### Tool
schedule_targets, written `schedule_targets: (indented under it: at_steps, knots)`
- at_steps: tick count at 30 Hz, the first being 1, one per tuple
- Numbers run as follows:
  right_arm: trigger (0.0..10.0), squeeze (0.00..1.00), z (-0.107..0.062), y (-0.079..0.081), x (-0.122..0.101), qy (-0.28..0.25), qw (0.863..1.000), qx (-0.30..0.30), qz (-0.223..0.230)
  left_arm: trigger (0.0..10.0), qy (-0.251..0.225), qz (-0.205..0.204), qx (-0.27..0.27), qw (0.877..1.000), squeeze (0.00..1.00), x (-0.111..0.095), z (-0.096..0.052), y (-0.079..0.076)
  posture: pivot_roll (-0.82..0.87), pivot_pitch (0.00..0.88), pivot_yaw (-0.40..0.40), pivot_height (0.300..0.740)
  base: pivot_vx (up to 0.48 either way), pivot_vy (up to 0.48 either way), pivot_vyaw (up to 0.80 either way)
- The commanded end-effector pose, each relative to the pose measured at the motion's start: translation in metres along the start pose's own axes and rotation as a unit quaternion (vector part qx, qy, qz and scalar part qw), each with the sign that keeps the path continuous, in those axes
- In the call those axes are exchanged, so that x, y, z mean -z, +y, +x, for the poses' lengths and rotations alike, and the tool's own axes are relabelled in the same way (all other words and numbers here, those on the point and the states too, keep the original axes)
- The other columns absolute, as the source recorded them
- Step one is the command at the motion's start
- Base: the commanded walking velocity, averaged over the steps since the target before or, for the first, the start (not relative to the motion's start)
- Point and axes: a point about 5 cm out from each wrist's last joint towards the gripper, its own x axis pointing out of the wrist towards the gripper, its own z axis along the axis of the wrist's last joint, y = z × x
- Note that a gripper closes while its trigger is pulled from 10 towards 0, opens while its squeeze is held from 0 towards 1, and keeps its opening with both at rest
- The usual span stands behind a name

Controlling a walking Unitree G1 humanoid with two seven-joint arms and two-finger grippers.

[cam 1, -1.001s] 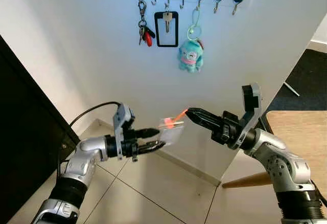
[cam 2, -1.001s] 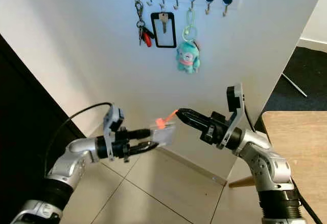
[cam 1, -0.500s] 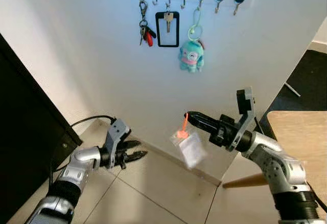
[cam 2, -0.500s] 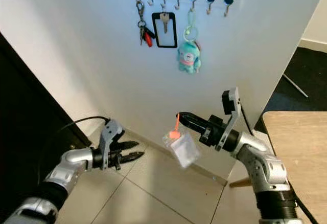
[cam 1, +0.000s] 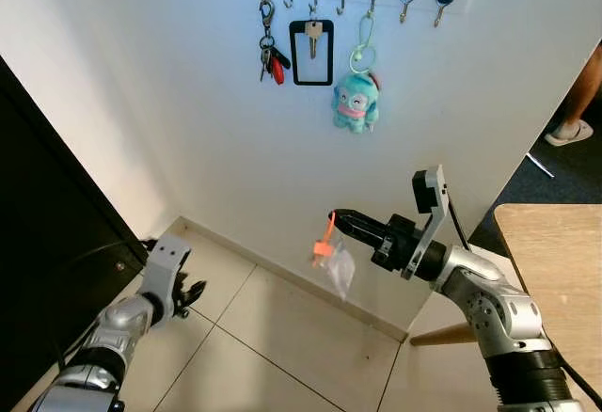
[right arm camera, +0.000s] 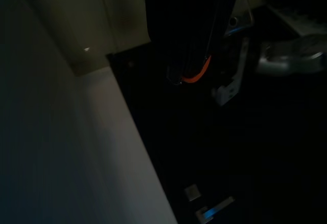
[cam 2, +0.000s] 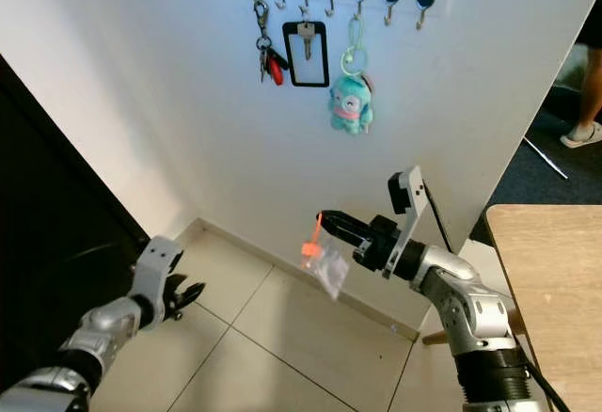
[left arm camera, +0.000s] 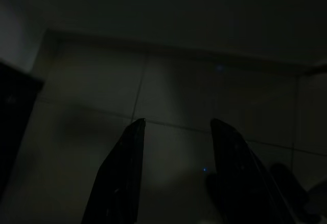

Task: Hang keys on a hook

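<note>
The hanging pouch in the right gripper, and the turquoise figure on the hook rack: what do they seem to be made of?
The pouch looks like thin clear plastic film: the wall shows through it and it hangs limp. Its orange loop, pinched by the right gripper, seems cord or plastic; I cannot tell which. The turquoise figure looks like soft matte plush, with a rounded, fuzzy outline.

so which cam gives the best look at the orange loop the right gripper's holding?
Left eye view: the orange loop hangs lit from the right gripper, shut on it, with the clear pouch below. The right eye view shows the same. The right wrist view is dark, catching just an orange arc at the fingers.
</note>
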Motion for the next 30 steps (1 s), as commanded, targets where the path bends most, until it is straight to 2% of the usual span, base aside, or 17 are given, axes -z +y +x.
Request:
schedule_targets:
  at_steps: [1, 4, 7, 8, 9, 12, 13, 15, 19, 25, 27, 28, 30]
  knots:
    - [0.0, 0.0, 0.002, -0.003, -0.001, -0.012, 1.0, 0.014, 0.0, 10.0, 0.011, -0.018, -0.033, 0.999, 0.0, 0.012, -0.008, 0.01, -0.14, 0.058, 0.095, 0.74, 0.0, 0.0, 0.0]
    - [0.0, 0.0, 0.004, -0.005, -0.008, -0.038, 0.999, 0.021, 0.002, 10.0, -0.005, -0.047, -0.035, 0.998, 0.0, 0.013, -0.008, 0.009, -0.13, 0.062, 0.093, 0.74, 0.0, 0.0, 0.0]
    - [0.0, 0.0, 0.007, -0.004, -0.017, -0.069, 0.997, 0.022, 0.002, 10.0, -0.091, -0.11, -0.009, 0.99, 0.0, -0.007, -0.004, 0.006, -0.13, 0.061, 0.091, 0.74, 0.0, 0.0, 0.0]
    - [0.0, 0.0, 0.008, -0.004, -0.018, -0.072, 0.997, 0.023, 0.001, 10.0, -0.111, -0.122, -0.004, 0.986, 0.0, -0.013, -0.004, 0.007, -0.13, 0.061, 0.091, 0.74, 0.0, 0.0, 0.0]
    - [0.0, 0.0, 0.008, -0.004, -0.018, -0.072, 0.997, 0.023, 0.001, 10.0, -0.111, -0.122, -0.004, 0.986, 0.0, -0.013, -0.004, 0.007, -0.13, 0.061, 0.091, 0.74, 0.0, 0.0, 0.0]
    - [0.0, 0.0, 0.01, -0.006, -0.024, -0.096, 0.995, 0.032, 0.002, 10.0, -0.195, -0.142, 0.028, 0.97, 0.0, -0.045, -0.002, 0.008, -0.13, 0.057, 0.088, 0.74, 0.0, 0.0, 0.0]
    - [0.0, 0.0, 0.011, -0.006, -0.027, -0.108, 0.993, 0.035, 0.008, 10.0, -0.22, -0.141, 0.036, 0.965, 0.0, -0.057, -0.002, 0.008, -0.13, 0.054, 0.087, 0.74, 0.0, 0.0, 0.0]
    - [0.0, 0.0, 0.012, -0.007, -0.028, -0.116, 0.993, 0.036, 0.013, 10.0, -0.234, -0.139, 0.039, 0.961, 0.0, -0.063, -0.001, 0.008, -0.13, 0.054, 0.087, 0.74, 0.0, 0.0, 0.0]
    - [0.0, 0.0, 0.018, -0.004, -0.033, -0.134, 0.99, 0.031, 0.015, 10.0, -0.315, -0.097, 0.071, 0.941, 0.0, -0.111, -0.001, -0.001, -0.13, 0.046, 0.084, 0.74, 0.0, 0.0, 0.0]
    - [0.0, 0.0, 0.022, -0.005, -0.036, -0.14, 0.989, 0.038, 0.012, 10.0, -0.342, -0.07, 0.085, 0.933, 0.0, -0.13, -0.001, -0.01, -0.13, 0.042, 0.081, 0.74, 0.0, 0.0, 0.0]
    - [0.0, 0.0, 0.028, -0.006, -0.045, -0.164, 0.985, 0.055, 0.012, 10.0, -0.372, -0.045, 0.106, 0.921, 0.0, -0.154, 0.0, -0.025, -0.13, 0.042, 0.082, 0.74, 0.0, 0.0, 0.0]
    - [0.0, 0.0, 0.028, -0.006, -0.045, -0.164, 0.985, 0.055, 0.012, 10.0, -0.372, -0.045, 0.106, 0.921, 0.0, -0.154, 0.0, -0.025, -0.13, 0.042, 0.082, 0.74, 0.0, 0.0, 0.0]
    - [0.0, 0.0, 0.032, -0.006, -0.053, -0.184, 0.981, 0.066, 0.012, 10.0, -0.398, -0.027, 0.131, 0.908, 0.0, -0.169, -0.001, -0.041, -0.13, 0.046, 0.083, 0.74, 0.0, 0.0, 0.0]
